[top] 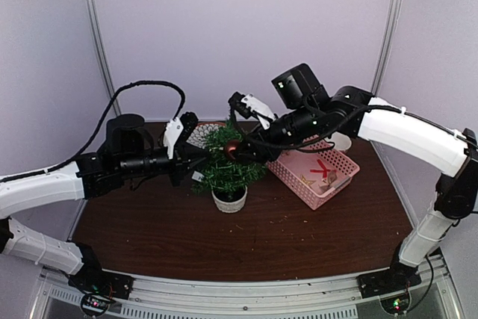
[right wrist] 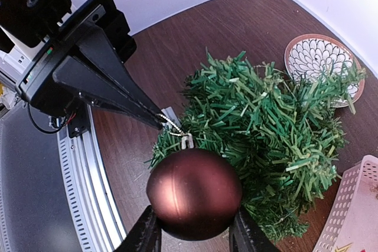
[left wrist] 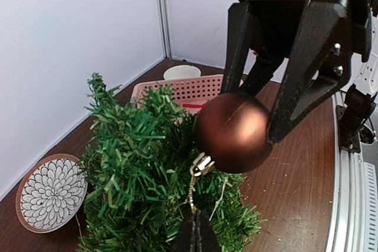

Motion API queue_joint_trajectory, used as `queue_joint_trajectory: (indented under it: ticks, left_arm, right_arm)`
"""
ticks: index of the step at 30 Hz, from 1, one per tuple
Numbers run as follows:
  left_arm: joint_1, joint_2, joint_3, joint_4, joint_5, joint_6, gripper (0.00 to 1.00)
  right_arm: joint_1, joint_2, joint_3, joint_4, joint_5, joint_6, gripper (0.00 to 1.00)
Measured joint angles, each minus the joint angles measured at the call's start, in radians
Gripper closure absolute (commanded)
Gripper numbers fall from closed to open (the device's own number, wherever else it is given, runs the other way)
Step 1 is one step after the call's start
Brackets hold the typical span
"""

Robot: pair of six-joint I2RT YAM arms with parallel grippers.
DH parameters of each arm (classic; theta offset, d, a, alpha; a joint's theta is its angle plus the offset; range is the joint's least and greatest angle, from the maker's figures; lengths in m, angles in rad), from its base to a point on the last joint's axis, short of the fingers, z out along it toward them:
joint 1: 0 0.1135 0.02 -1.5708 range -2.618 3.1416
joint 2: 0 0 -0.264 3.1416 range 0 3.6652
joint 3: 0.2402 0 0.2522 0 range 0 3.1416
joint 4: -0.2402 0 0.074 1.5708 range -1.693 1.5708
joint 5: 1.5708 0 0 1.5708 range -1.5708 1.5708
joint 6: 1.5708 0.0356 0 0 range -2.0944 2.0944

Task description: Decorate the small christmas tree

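Note:
The small christmas tree (top: 228, 162) stands in a whitish pot (top: 229, 201) mid-table; it also shows in the left wrist view (left wrist: 136, 169) and the right wrist view (right wrist: 277, 128). My right gripper (right wrist: 194, 234) is shut on a matte brown bauble (right wrist: 194, 194), held against the tree's upper side (top: 232, 150). The bauble (left wrist: 233, 131) has a silver cap and a thin gold hanging string (left wrist: 192, 190). My left gripper (left wrist: 198, 231) is shut on that string just below the cap, its fingertips in the needles.
A pink perforated basket (top: 317, 169) with small red items sits right of the tree. A patterned brown-rimmed plate (left wrist: 50, 193) lies behind the tree on the left. A small white bowl (top: 340, 142) is behind the basket. White walls close in at the back.

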Motion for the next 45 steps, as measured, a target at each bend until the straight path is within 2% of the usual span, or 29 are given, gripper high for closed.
queue_joint_trajectory:
  ticks: [26,45]
  left_arm:
    - [0.000,0.056,0.066,-0.075,-0.124,-0.001,1.00]
    - [0.000,0.106,0.097,-0.128,-0.163,-0.029,1.00]
  right_arm:
    - [0.000,0.064,0.105,-0.076,0.047,-0.003,0.66]
    - [0.001,0.098,0.113,-0.128,0.112,-0.002,0.68]
